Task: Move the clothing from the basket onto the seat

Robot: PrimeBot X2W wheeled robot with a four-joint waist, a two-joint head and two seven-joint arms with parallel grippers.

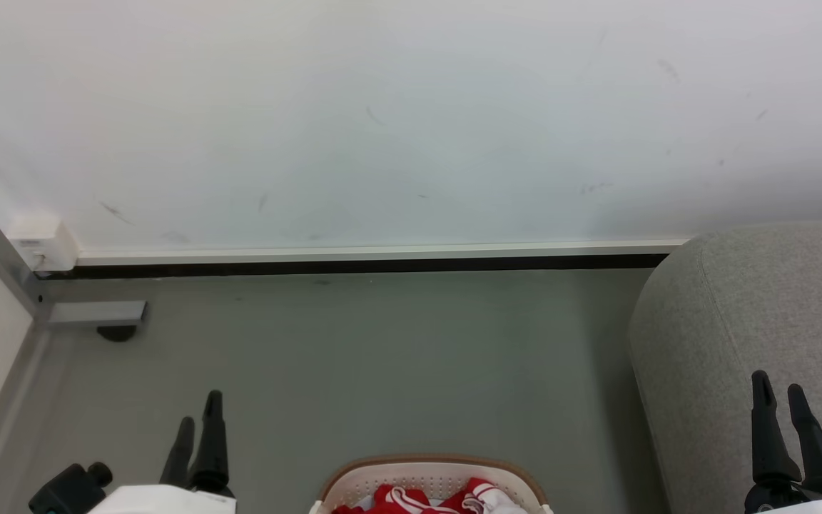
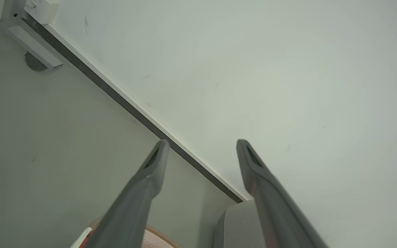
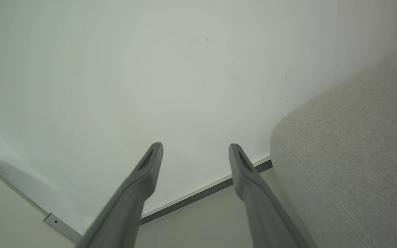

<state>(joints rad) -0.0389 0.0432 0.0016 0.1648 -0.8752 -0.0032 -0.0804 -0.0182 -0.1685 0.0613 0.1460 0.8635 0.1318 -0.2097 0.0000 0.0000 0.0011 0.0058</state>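
Basket (image 1: 431, 465) cropped by head view's bottom edge, near half out of picture. Clothing (image 1: 411, 500) inside likewise cut off, number of garments impossible to tell. Seat (image 1: 739, 321) runs off right and bottom edges. In left wrist view, basket sliver part-hidden behind blurred finger (image 2: 133, 206) of left gripper (image 2: 202, 142). Label on wall box (image 1: 43, 246) too small to read.

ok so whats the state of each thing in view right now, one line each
left hand: open, empty, fingers pointing forward
right hand: open, empty, fingers pointing forward
clothing: bunched up inside the basket, not yet moved
basket: upright, holding the clothing, cut off by the head view's bottom edge
seat: no clothing on the part that shows
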